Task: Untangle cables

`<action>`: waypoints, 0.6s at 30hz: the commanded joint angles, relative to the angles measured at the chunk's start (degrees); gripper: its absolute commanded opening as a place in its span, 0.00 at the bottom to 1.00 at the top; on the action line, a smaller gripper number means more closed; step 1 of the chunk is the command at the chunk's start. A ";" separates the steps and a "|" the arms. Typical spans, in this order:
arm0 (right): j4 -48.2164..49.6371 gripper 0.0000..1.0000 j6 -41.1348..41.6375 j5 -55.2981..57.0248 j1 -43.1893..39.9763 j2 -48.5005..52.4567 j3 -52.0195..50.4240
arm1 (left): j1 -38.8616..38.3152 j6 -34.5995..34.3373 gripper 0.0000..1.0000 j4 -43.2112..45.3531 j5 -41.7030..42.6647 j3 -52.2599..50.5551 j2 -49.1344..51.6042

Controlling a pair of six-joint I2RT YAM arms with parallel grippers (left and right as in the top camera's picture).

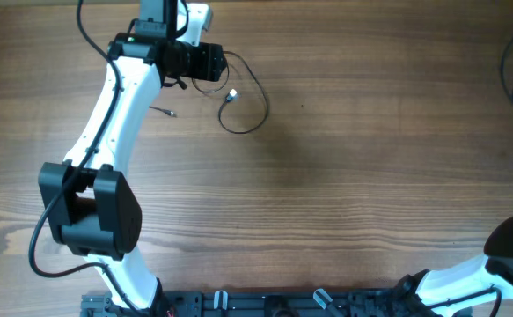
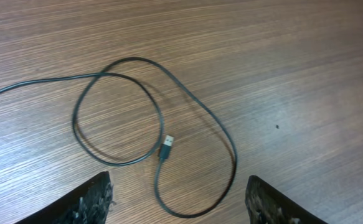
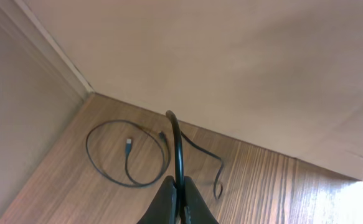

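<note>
- Presently we find the left gripper (image 2: pixel 178 183) open, holding nothing, over the USB cable (image 2: pixel 132 60).
- The USB cable lies in loose crossing loops on the wooden table (image 2: pixel 293 62), its plug (image 2: pixel 167 144) inside them.
- We note the right gripper (image 3: pixel 178 198) closed, pinching a thin black cable strand (image 3: pixel 180 158).

My tabletop (image 1: pixel 344 176) is brown wood with the grain running across it. On my far left, a thin black cable (image 2: pixel 100 74) lies flat in loose loops that cross each other, its small plug end (image 2: pixel 167 144) resting inside them. Part of a second cable (image 1: pixel 503 69) lies at the far right edge.
</note>
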 commanded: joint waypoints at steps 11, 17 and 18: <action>0.66 0.05 2.36 -5.75 -0.63 13.35 1.05 | -0.68 0.24 0.71 0.33 -0.15 -0.13 -2.19; 0.04 0.05 3.63 -5.22 -0.63 18.14 1.05 | -0.68 0.22 0.71 0.22 -0.15 -0.13 -2.19; -0.57 0.05 4.13 -4.66 -0.63 18.97 1.05 | -0.68 0.22 0.71 0.11 -0.13 -0.13 -2.19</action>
